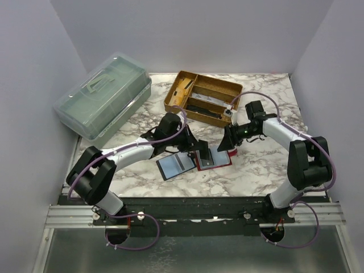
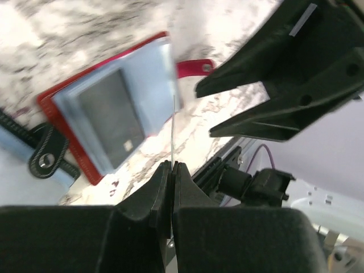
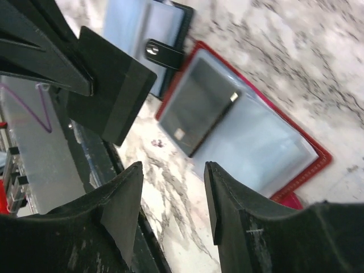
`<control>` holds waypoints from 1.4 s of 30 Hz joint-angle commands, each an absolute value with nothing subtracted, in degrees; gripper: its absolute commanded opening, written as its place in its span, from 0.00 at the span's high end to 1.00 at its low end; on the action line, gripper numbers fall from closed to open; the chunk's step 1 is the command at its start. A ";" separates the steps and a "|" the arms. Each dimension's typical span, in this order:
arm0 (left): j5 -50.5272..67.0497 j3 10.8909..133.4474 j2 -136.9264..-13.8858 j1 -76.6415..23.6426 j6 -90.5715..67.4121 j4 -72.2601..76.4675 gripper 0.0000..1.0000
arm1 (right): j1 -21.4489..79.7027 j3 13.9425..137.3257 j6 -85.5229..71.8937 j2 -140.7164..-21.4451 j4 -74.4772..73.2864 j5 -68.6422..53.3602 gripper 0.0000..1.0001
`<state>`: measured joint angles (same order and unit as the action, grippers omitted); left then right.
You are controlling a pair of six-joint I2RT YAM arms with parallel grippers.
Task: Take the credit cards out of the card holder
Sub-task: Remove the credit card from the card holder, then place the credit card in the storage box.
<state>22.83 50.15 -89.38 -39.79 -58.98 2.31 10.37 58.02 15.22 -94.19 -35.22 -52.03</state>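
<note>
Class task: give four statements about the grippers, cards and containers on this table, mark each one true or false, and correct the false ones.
1. The left gripper is shut on a dark card. True.
2. The right gripper grips a card. False: its jaws are open with nothing between them.
3. The red card holder lies closed. False: it lies open, with a second card showing in a clear sleeve.
4. A green-lidded box sits at the far left of the table. True.
</note>
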 commanded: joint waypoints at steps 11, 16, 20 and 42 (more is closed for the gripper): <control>22.43 42.78 -80.68 -40.51 -44.39 35.63 1.00 | 10.01 67.10 24.38 -85.20 -40.72 -79.66 0.27; 21.87 41.93 -80.53 -40.50 -44.34 42.48 1.00 | 10.02 68.51 15.83 -87.32 -38.81 -77.21 0.27; 21.93 41.40 -79.51 -40.51 -44.03 43.26 1.00 | 7.66 69.63 12.40 -87.53 -37.74 -77.61 0.27; 22.01 42.06 -87.80 -40.59 -53.84 60.28 1.00 | 8.01 77.85 9.66 -98.48 -39.79 -91.07 0.66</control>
